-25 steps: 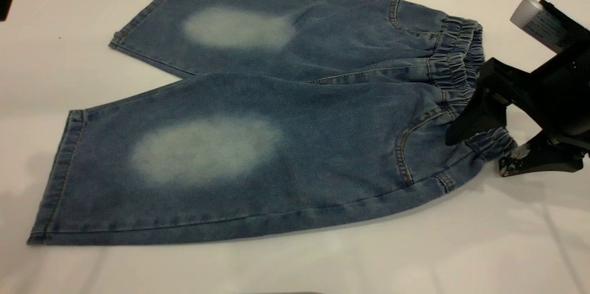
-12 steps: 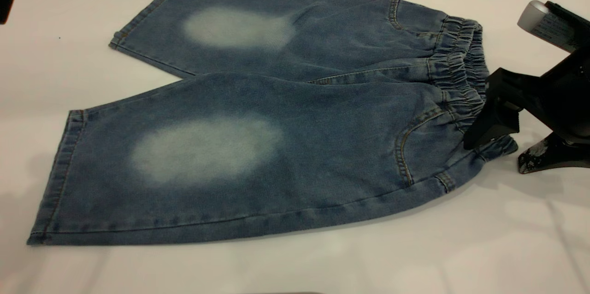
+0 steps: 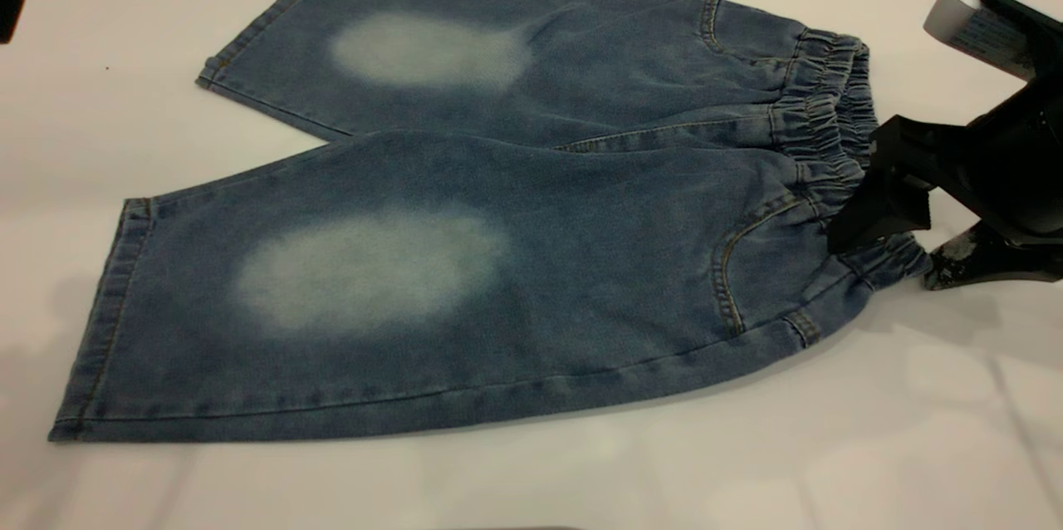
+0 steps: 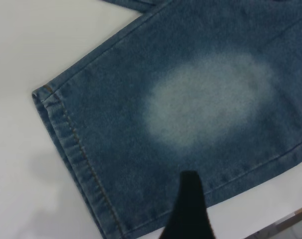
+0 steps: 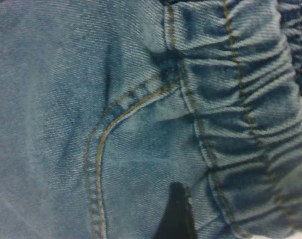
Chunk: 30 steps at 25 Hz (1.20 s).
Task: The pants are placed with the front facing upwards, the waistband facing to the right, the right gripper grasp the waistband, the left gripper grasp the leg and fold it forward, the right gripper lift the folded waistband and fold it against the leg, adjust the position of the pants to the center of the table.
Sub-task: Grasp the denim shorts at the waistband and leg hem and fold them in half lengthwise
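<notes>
The pants [image 3: 465,206] lie flat on the table [image 3: 872,447], waistband [image 3: 830,139] rightward. Our right gripper [image 3: 880,252] straddles the band's near corner, fingers apart, one above the cloth, one beside it on the table. We should close deep over the ruched band, not its edge. We cannot tell how our left gripper's [image 4: 188,209] fingers stand; it hangs over the near leg.

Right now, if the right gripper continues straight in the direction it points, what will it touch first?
Most likely the waistband. The right gripper points toward the pants with fingers open at the near corner of the gathered band; the upper finger already overlaps it, though contact is unclear.
</notes>
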Each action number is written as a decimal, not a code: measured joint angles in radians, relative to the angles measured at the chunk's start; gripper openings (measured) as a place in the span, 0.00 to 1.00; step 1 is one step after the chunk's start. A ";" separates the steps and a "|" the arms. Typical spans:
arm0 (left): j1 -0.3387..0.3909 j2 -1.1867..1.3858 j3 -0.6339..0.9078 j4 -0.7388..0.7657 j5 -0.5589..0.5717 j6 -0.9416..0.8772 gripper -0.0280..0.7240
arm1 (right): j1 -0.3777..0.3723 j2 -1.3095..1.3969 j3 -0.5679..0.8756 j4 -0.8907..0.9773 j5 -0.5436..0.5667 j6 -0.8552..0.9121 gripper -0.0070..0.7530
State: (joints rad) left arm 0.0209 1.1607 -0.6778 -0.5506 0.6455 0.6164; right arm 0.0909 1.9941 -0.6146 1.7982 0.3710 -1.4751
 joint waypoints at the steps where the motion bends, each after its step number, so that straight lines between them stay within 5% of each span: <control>1: 0.000 0.000 0.000 0.000 0.000 0.000 0.75 | 0.000 0.000 0.000 0.005 0.009 -0.015 0.71; 9: 0.000 0.000 0.000 0.000 0.003 0.000 0.75 | 0.000 0.000 0.000 0.021 0.048 0.006 0.70; 15: 0.000 0.000 0.000 0.000 0.003 0.000 0.75 | 0.000 0.000 0.000 0.012 -0.025 0.089 0.70; 30: 0.000 0.000 0.000 0.000 0.004 0.000 0.75 | 0.000 0.072 -0.060 -0.064 0.135 0.146 0.67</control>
State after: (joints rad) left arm 0.0209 1.1607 -0.6778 -0.5506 0.6493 0.6164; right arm 0.0906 2.0664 -0.6750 1.7340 0.5056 -1.3296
